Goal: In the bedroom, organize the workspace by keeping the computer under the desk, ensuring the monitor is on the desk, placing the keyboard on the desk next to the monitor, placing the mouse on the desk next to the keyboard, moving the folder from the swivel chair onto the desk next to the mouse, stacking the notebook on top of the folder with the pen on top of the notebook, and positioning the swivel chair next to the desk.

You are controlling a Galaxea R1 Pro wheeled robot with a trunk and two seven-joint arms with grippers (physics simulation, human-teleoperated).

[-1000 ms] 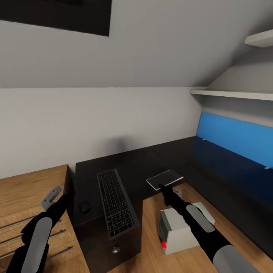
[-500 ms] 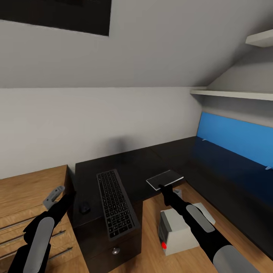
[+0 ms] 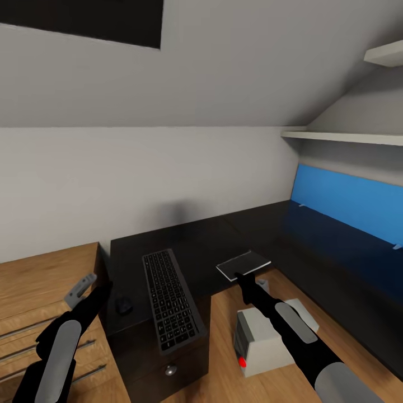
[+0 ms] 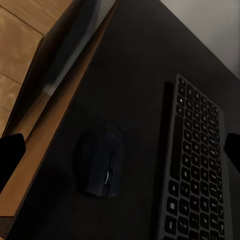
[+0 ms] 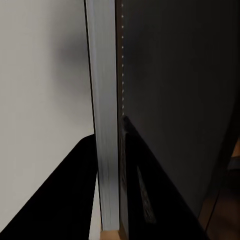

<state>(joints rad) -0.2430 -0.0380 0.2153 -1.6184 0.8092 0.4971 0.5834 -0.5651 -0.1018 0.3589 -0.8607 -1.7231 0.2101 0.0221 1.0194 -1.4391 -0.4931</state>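
Your right claw grips one notebook; your left claw, open, hangs above one mouse beside one keyboard on the black counter.

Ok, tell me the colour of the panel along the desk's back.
Bright blue; the panel shows best in the head view.

the notebook seen edge-on, its pale edge pinched between two black fingers, dark cover toward three o'clock.
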